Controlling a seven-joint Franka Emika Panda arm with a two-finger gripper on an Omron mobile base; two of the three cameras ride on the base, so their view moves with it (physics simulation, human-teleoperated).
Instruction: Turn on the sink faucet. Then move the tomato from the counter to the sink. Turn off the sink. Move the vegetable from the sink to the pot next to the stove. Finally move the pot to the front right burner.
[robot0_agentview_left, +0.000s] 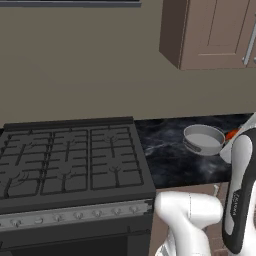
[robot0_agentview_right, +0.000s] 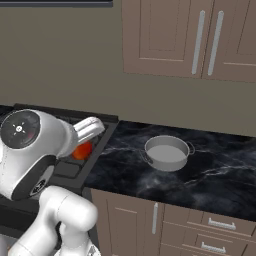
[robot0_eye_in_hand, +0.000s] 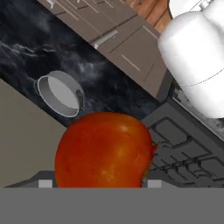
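Tomato (robot0_eye_in_hand: 104, 150) sits in my gripper (robot0_eye_in_hand: 98, 183), fingers closed around it on both sides; in the hand view it bulks large right above the fingertips, so I count it as gripped and carried, clear of any surface. From the right base view I see a patch of it (robot0_agentview_right: 83, 149) peeking out beside my forearm, hanging over the right edge of the stove (robot0_agentview_left: 70, 160). Pot (robot0_agentview_right: 167, 152) stands upright and empty on the counter (robot0_agentview_right: 220, 175), to the right of the stove, well apart from my hand. The relation that matters: pot lies to my right and a little farther back, open mouth up, so the load has to travel rightward across the stove edge and onto the marble side before any lowering. In the hand view the pot (robot0_eye_in_hand: 59, 93) shows up and left of the tomato. Round pot, no long axis to line up; I judge centring over the rim is the only care.
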